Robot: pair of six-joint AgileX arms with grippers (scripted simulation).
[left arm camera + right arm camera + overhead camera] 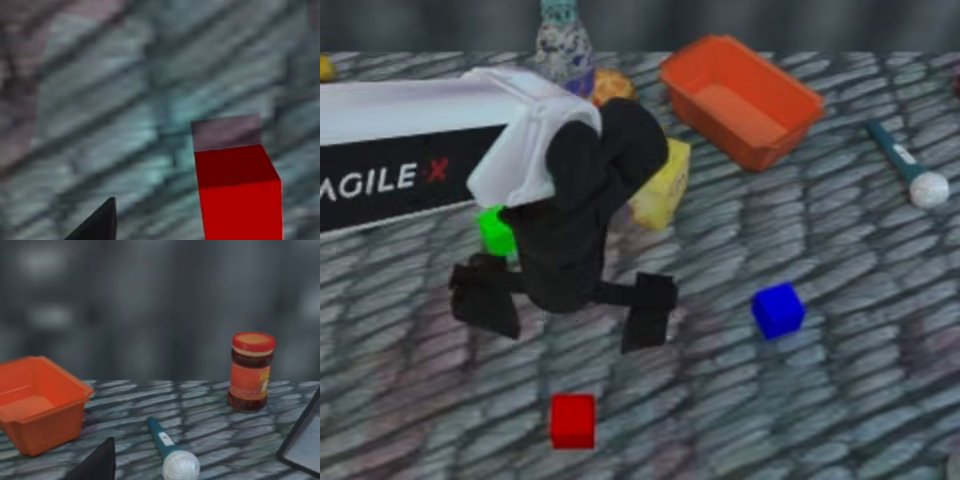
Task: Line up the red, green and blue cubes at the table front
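The red cube (572, 420) lies near the table front, alone on the patterned table (800, 400). My left gripper (567, 300) hovers just behind it, open, with nothing between its fingers. In the left wrist view the red cube (237, 200) sits close below, beside one black fingertip (102, 225). The green cube (497, 230) is partly hidden under the left arm. Farther right, the blue cube (778, 310) stands by itself. My right arm is out of the top view; its gripper (142, 465) is parked at the right, open, showing one finger (100, 465).
An orange bin (740, 95) stands at the back. A pale yellow block (665, 185) is beside the left arm and a bottle (565, 45) behind it. A teal microphone (910, 170) lies at the back right. A red-lidded jar (251, 371) shows in the right wrist view.
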